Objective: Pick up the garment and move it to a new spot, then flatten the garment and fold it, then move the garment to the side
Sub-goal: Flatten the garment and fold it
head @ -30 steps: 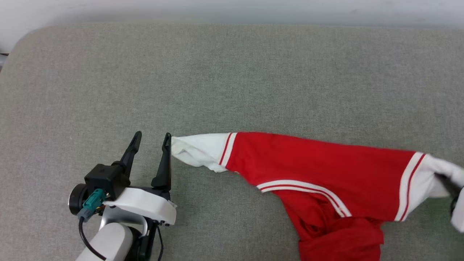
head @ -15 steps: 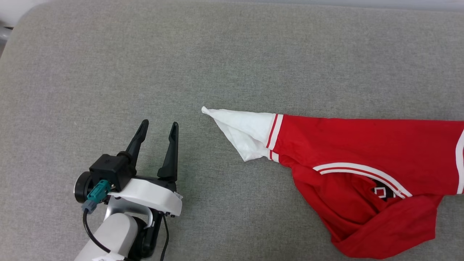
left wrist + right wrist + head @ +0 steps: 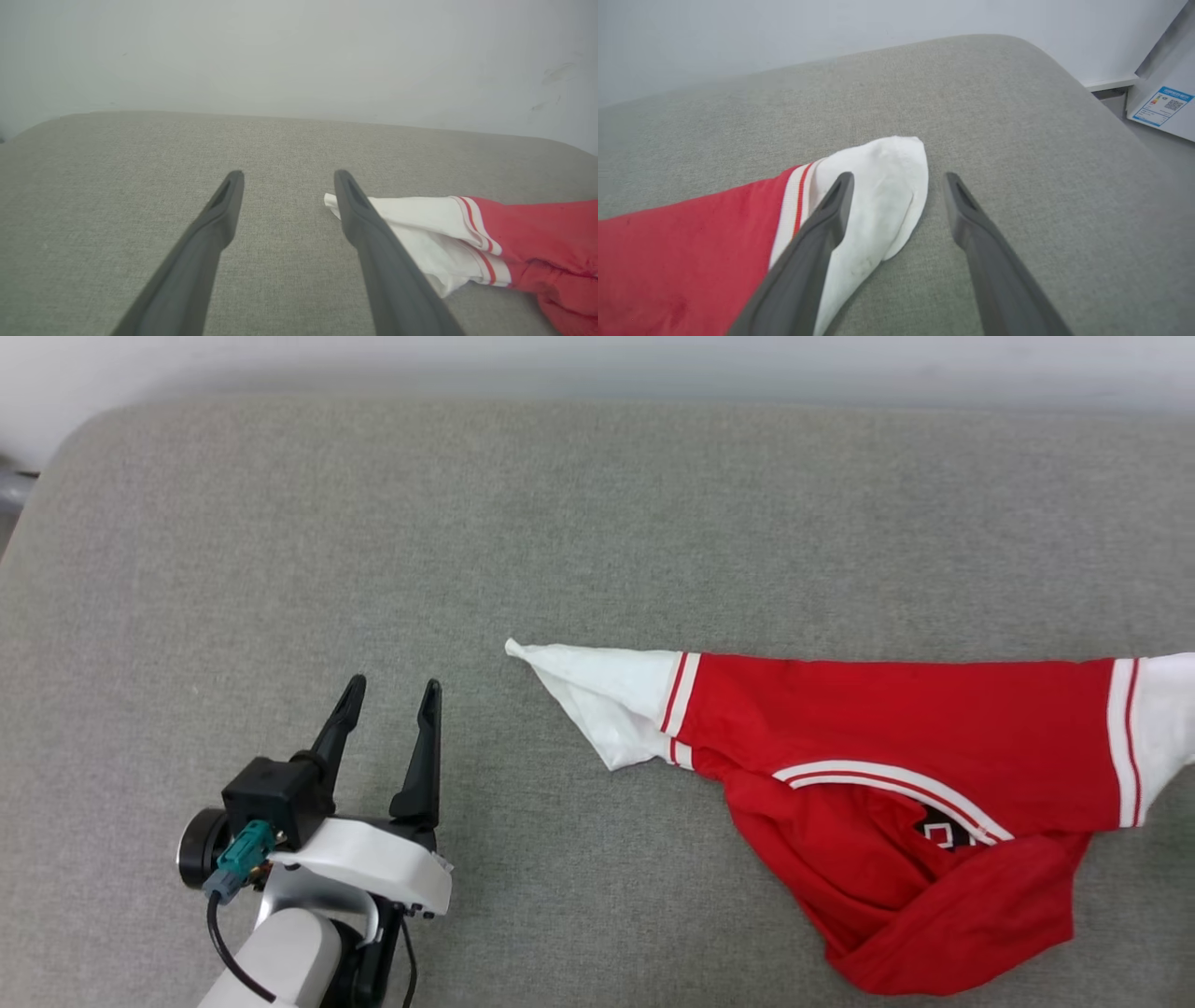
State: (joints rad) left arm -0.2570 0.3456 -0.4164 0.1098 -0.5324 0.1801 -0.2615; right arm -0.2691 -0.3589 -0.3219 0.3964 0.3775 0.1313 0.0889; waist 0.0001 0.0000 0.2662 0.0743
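Across the frame's right half, the garment (image 3: 896, 719) lies stretched on the grey cushion (image 3: 560, 523), bunched below. Lower left, the left gripper (image 3: 393, 683) gapes empty near one sleeve tip; the right gripper (image 3: 899, 177), wide open, holds nothing beside the other sleeve.

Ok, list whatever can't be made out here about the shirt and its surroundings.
- Head view: the lettering is mostly under a fold of the shirt, so it is unreadable.
- Head view: the right sleeve is cut off by the right edge.
- Left wrist view: the left sleeve is partly behind a finger of the left gripper.
- Right wrist view: the label has print too small to read.
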